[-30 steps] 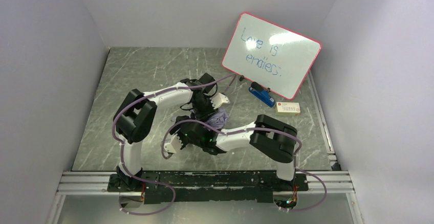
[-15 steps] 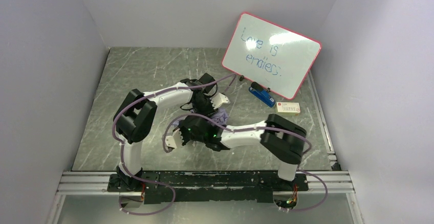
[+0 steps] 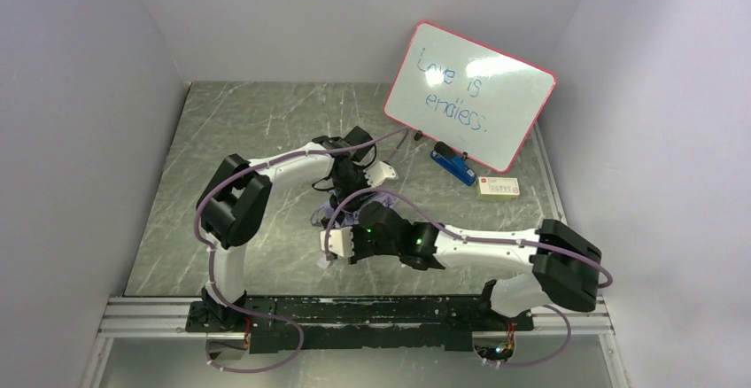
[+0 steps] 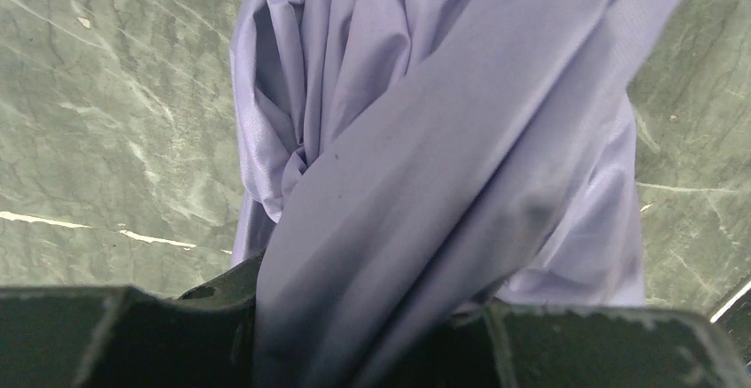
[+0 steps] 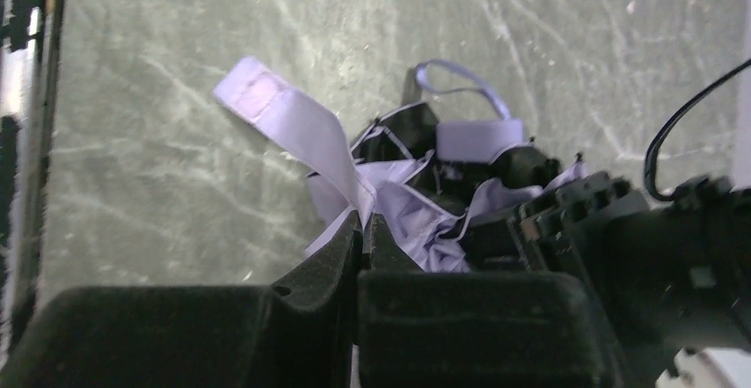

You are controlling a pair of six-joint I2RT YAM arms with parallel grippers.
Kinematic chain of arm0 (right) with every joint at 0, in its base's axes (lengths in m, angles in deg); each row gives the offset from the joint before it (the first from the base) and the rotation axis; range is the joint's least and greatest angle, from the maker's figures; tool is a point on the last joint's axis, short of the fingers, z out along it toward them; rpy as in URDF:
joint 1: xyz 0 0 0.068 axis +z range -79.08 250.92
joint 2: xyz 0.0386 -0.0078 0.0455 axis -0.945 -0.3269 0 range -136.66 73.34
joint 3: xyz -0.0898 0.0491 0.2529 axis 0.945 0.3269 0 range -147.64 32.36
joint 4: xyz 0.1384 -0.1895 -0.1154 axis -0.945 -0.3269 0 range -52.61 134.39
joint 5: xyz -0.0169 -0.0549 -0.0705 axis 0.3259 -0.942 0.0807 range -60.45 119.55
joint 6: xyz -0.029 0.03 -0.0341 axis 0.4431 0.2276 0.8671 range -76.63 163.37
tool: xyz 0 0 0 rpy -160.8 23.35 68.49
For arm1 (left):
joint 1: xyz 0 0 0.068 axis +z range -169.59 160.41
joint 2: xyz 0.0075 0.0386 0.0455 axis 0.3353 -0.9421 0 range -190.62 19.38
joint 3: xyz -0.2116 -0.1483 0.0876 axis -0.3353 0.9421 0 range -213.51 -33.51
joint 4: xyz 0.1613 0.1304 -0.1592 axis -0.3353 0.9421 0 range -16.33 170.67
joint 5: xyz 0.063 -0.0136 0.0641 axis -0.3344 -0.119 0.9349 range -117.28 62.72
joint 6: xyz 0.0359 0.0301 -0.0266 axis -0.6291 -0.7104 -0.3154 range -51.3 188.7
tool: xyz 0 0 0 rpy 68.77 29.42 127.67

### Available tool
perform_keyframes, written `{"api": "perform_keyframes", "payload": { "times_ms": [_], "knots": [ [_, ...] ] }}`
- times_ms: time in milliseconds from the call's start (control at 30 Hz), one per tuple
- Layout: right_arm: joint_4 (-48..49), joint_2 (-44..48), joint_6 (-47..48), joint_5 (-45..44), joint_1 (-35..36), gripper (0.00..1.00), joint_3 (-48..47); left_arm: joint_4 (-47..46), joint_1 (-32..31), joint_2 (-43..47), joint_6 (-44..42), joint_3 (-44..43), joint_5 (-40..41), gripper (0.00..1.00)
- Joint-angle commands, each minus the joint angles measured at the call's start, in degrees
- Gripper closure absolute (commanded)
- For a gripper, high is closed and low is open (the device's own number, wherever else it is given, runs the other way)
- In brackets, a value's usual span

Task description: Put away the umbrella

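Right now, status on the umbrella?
Left gripper clamps umbrella fabric. Right gripper shut on its strap. Whiteboard behind, apart.

1. One umbrella (image 4: 425,166), pale lavender
2. One whiteboard (image 3: 469,96) with a red frame
3. One blue object (image 3: 453,166) at the whiteboard's foot, too small to name
4. One small white box (image 3: 499,188)
5. Two robot arms: left arm (image 3: 283,168), right arm (image 3: 483,242)
6. One table (image 3: 257,122)
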Motion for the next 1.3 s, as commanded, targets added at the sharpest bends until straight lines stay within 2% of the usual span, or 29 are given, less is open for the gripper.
{"api": "perform_keyframes", "payload": {
  "times_ms": [0, 167, 333, 533, 633, 800, 933, 1033, 1100, 1200, 1267],
  "knots": [
    [-3.52, 6.39, -8.19, 10.0, 1.27, 1.0, 0.99, -4.4, 1.76, -5.22, -3.08, 1.37, 12.61, 0.95],
    [-11.91, 7.79, -11.17, 15.97, 1.27, 1.0, 1.13, -4.14, 1.85, -5.66, -3.3, 1.06, 12.97, 0.95],
    [-18.99, 6.99, -13.01, 22.67, 1.31, 0.95, 0.04, -3.97, 1.78, -6.05, -3.43, 0.8, 13.3, 0.95],
    [-20.96, 7.77, -14.71, 27.45, 1.19, 0.89, 1.5, -3.79, 1.8, -6.67, -3.26, 0.52, 13.58, 0.95],
    [-22.68, 7.19, -13.69, 28.76, 1.25, 0.87, 1.11, -3.75, 1.75, -6.57, -3.24, 0.51, 13.63, 0.95],
    [-28.09, 5.53, -11.5, 25.33, 1.21, 0.83, -0.54, -3.79, 1.73, -6.04, -3.17, 1.0, 13.67, 0.95],
    [-20.89, 13.01, -14.11, 18.13, 0.78, 0.77, 3.4, -5.22, 1.71, -4.77, -3.08, 2.3, 14.45, 0.95],
    [-9.37, 21.73, -20.76, 10.67, -0.65, 0.71, 9.55, -6.54, 1.73, -3.5, -3.44, 3.6, 15.69, 0.95],
    [-2.21, 27.1, -25.99, 8.74, -3.43, 0.69, 13.42, -7.8, 1.64, -2.45, -3.96, 5.0, 15.96, 0.95],
    [2.31, 32.86, -32.4, 6.25, -7.87, 0.66, 16.29, -10.04, 1.38, -0.52, -4.83, 7.44, 16.43, 0.95],
    [3.19, 35.52, -36.46, 0.19, -9.7, 0.63, 17.12, -11.61, 0.97, 1.3, -5.45, 9.15, 17.14, 0.95]
  ]
}}
